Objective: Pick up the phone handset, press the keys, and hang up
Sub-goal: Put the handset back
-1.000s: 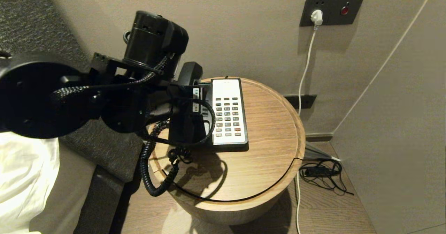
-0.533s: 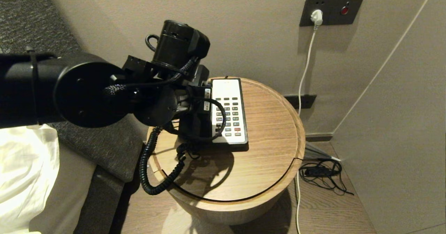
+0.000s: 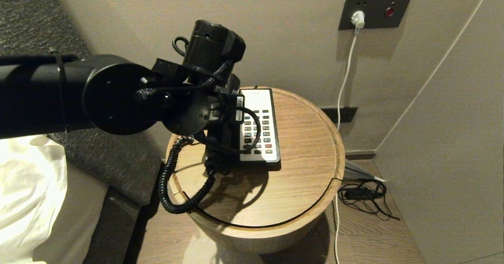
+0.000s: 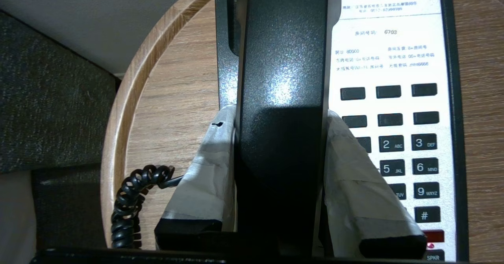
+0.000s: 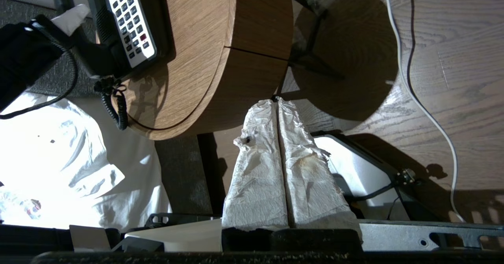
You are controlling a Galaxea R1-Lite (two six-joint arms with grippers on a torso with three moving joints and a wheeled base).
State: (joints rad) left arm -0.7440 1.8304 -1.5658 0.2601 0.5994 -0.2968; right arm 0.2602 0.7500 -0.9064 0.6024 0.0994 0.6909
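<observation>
My left gripper (image 4: 279, 112) is shut on the phone handset (image 4: 281, 59). Its taped fingers (image 4: 212, 165) press on both sides of the handset's middle. The handset lies lengthwise over the left part of the phone base (image 4: 386, 39), covering the edge of the keys (image 4: 425, 142). I cannot tell whether it touches the cradle. In the head view my left arm (image 3: 118, 95) hides most of the handset (image 3: 233, 84); the keys (image 3: 260, 132) show beside it. The coiled cord (image 3: 173, 185) hangs over the table's left edge. My right gripper (image 5: 277, 100) is shut and empty, parked low beside the table.
The phone stands on a round wooden table (image 3: 307, 146). A wall plate with a red button (image 3: 376, 10) holds a white plug and cable (image 3: 346, 71). Black cable (image 3: 364, 195) lies on the floor at the right. A bed with white linen (image 3: 23, 201) is at the left.
My left arm has moved right and toward the phone base, carrying the handset over the base's left side. The coiled cord has followed it.
</observation>
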